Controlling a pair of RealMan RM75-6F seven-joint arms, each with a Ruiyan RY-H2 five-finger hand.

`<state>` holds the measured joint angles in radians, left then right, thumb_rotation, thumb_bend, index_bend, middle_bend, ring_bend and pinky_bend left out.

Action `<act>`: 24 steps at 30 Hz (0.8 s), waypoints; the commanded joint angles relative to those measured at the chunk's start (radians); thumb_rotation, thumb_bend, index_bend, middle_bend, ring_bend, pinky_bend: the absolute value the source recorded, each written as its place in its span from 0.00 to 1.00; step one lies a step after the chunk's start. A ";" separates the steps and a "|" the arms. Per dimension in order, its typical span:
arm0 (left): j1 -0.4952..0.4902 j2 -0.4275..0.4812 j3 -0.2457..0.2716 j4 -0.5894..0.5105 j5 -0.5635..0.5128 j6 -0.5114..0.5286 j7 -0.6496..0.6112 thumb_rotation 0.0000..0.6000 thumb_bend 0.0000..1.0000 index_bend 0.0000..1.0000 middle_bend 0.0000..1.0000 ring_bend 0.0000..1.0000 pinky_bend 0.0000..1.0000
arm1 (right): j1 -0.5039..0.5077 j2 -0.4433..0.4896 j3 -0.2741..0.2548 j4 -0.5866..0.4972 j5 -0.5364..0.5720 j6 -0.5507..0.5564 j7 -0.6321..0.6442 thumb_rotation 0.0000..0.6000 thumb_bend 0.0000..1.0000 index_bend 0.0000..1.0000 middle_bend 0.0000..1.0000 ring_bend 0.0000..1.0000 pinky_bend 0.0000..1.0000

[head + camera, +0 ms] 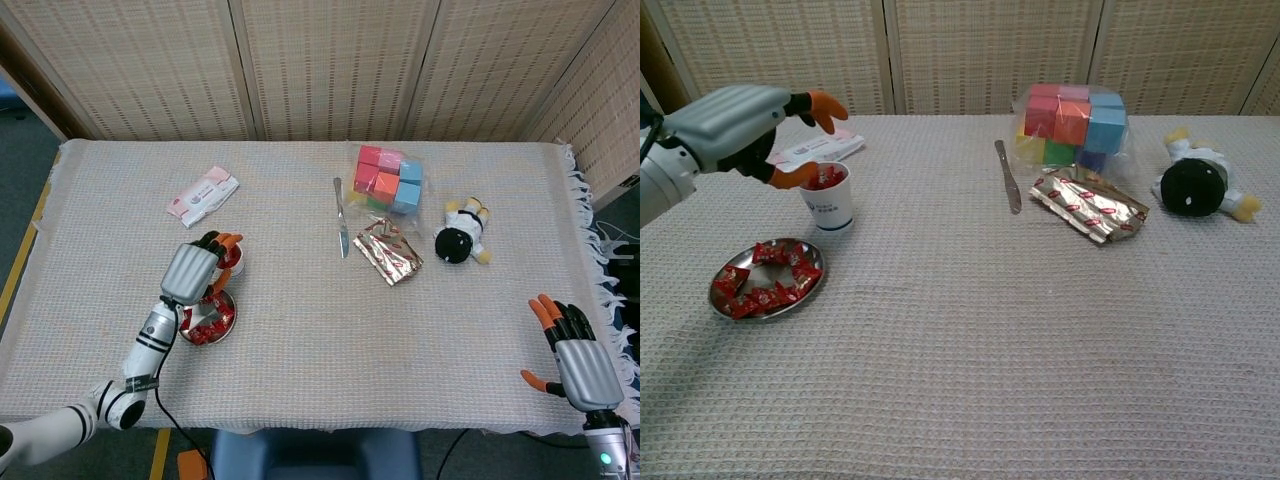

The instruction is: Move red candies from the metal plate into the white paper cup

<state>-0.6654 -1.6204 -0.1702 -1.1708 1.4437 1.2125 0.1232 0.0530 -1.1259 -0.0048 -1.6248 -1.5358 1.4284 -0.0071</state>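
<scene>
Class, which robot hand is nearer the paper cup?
Left. The left robot hand hovers right beside the cup; the right robot hand sits at the table's far right edge.

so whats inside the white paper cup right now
Red candies show at the rim of the white paper cup in the chest view. How deep they go is hidden by the cup wall. In the head view the left hand covers most of its mouth.

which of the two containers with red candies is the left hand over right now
The white paper cup. The left hand hangs at its rim with fingers spread, while the metal plate lies nearer the table's front edge, uncovered in the chest view.
</scene>
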 commanded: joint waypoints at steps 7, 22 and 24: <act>0.229 0.169 0.191 -0.217 -0.004 0.084 0.014 1.00 0.41 0.17 0.22 0.20 0.80 | -0.006 0.002 -0.016 -0.009 -0.035 0.016 -0.001 1.00 0.05 0.00 0.00 0.00 0.00; 0.257 0.080 0.205 -0.149 0.006 0.049 0.105 1.00 0.40 0.15 0.21 0.21 0.90 | -0.010 0.009 -0.032 -0.013 -0.073 0.032 0.012 1.00 0.05 0.00 0.00 0.00 0.00; 0.250 0.059 0.198 -0.131 0.010 0.041 0.116 1.00 0.40 0.15 0.21 0.21 0.90 | -0.010 0.010 -0.033 -0.014 -0.074 0.031 0.013 1.00 0.05 0.00 0.00 0.00 0.00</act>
<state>-0.4105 -1.5513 0.0326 -1.3113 1.4500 1.2601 0.2322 0.0427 -1.1161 -0.0380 -1.6385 -1.6093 1.4597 0.0065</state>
